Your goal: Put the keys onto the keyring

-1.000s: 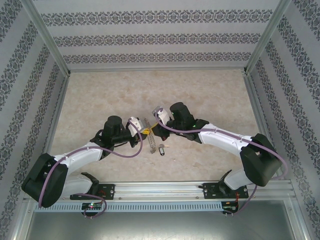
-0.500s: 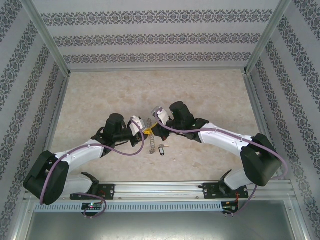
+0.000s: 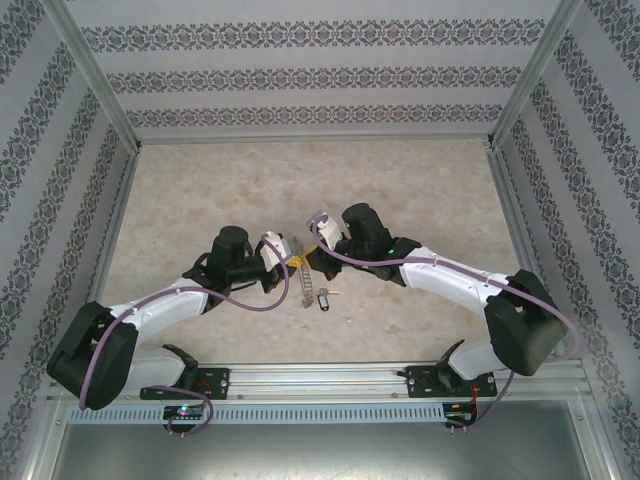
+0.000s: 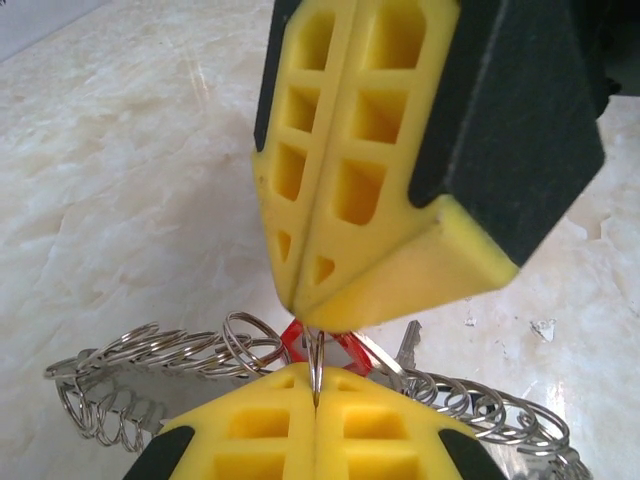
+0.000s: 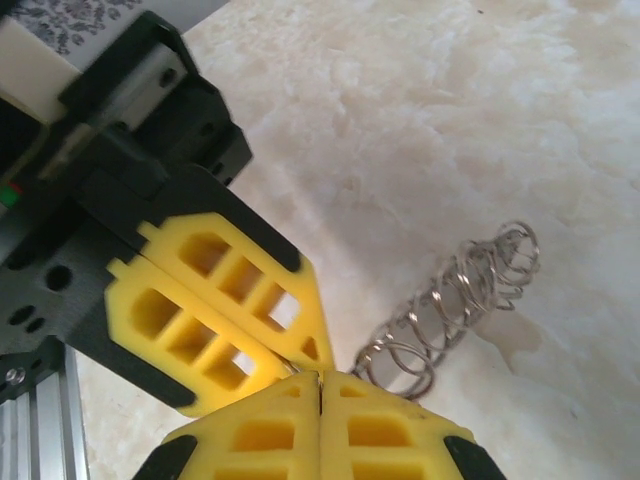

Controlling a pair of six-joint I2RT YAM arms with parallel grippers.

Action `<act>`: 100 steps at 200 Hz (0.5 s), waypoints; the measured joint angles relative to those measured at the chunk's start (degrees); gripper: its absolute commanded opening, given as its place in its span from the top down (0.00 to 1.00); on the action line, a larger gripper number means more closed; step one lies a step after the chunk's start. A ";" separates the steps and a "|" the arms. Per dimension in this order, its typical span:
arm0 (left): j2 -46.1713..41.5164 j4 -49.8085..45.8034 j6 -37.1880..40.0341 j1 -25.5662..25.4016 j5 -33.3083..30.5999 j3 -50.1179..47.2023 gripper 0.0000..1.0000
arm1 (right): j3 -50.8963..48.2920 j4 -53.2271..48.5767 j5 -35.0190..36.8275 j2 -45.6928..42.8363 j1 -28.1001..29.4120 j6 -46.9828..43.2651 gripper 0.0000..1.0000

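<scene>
Keyring (image 3: 302, 280), one silvery coil of small rings, lies mid-table with its long axis running near to far and its far end between two grippers. Left gripper (image 4: 315, 405) pinches one ring. Right gripper (image 4: 298, 300) has its jaws pressed together. Two keys: red-tagged key (image 4: 294, 340) sits at the right gripper's tips, and dark-tagged key (image 3: 323, 297) lies just right of the coil.

White-and-black arms (image 3: 160, 305), purple cables (image 3: 245, 310), yellow honeycombed gripper pads (image 4: 430, 270)

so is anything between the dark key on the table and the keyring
nothing visible: the dark key lies on bare table beside the keyring. the left claw is shut on a ring of it, the right claw on the red key
</scene>
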 measured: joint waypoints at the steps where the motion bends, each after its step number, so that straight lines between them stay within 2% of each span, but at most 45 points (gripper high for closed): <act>1: -0.02 0.07 0.00 0.00 0.00 0.00 1.00 | -0.04 0.00 0.00 -0.02 -0.04 0.02 1.00; 75: -0.13 2.34 -0.61 -0.04 0.20 -0.63 1.00 | -0.50 0.07 0.15 -0.52 -0.44 1.49 1.00; 100: -0.42 4.37 -1.66 -0.04 0.24 -0.79 1.00 | -0.50 1.11 -2.58 -0.39 -2.25 4.55 1.00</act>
